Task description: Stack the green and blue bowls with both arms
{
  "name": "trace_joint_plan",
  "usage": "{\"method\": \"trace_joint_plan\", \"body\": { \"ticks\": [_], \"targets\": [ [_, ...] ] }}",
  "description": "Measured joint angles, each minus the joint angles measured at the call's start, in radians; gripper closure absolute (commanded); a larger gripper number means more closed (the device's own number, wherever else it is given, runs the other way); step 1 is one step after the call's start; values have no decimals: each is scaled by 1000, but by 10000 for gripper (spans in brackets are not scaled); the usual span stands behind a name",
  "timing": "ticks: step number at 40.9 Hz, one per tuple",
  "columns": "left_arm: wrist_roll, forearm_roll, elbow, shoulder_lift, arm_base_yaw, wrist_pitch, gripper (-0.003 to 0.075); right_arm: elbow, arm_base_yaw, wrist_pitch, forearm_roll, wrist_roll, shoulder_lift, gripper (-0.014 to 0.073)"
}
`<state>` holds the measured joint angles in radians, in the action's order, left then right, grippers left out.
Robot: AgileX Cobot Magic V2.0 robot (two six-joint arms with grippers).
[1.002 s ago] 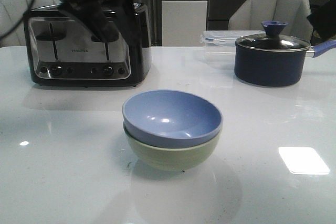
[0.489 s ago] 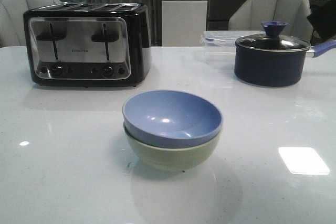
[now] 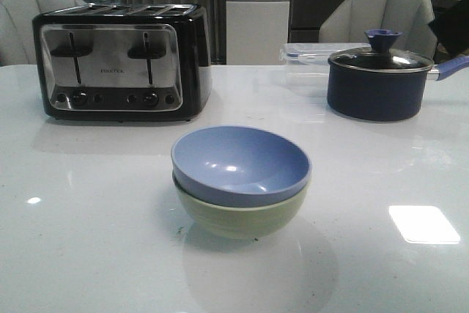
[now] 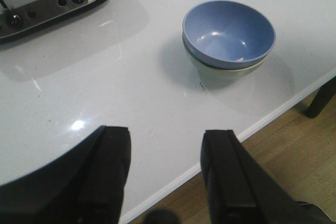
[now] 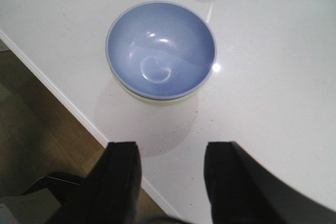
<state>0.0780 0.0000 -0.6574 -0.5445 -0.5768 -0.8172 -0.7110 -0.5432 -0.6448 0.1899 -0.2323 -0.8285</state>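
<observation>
On the white counter (image 3: 88, 240), near its middle, the blue bowl (image 3: 240, 163) sits nested inside the green bowl (image 3: 238, 218). Behind them stand a toaster (image 3: 121, 60) and a dark lidded pot (image 3: 381, 78). Both arms hang back from the bowls: left pincer (image 4: 165, 166) and right pincer (image 5: 170, 177) each spread apart, holding nothing.
</observation>
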Motion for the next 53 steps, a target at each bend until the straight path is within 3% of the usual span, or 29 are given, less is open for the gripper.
{"method": "trace_joint_plan", "body": {
  "ticks": [8,18,20,48,53],
  "targets": [
    [-101,71,15,0,0,-2,414,0,0,0,-23,0,0,206],
    [-110,79,15,0,0,-2,598,0,0,-1,-30,4,0,543],
    [-110,79,15,0,0,-2,631,0,0,-2,-30,4,0,533],
    [-110,79,15,10,0,-2,627,0,0,-10,-30,4,0,538],
    [-100,91,54,73,54,41,627,0,0,-14,-30,4,0,538]
  ]
}}
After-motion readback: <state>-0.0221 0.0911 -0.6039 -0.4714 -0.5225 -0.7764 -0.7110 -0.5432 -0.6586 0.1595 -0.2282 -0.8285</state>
